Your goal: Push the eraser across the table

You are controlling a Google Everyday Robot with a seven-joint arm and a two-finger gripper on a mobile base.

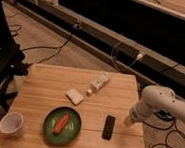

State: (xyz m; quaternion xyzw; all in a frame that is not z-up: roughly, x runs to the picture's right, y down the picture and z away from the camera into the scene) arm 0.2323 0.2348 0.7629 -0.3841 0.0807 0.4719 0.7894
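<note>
The eraser (109, 127) lies flat on the desk (44, 90) near its front edge, just right of the green plate (73, 130). The claw (129, 122) hangs low by the desk's right edge, near the eraser but apart from it. Whether it is clenched or released cannot be told.

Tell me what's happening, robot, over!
Tool low at right edge of the table, right of the eraser, apart from it. Eraser flat near the front edge. Green plate lies left of it, maybe in the way.
</note>
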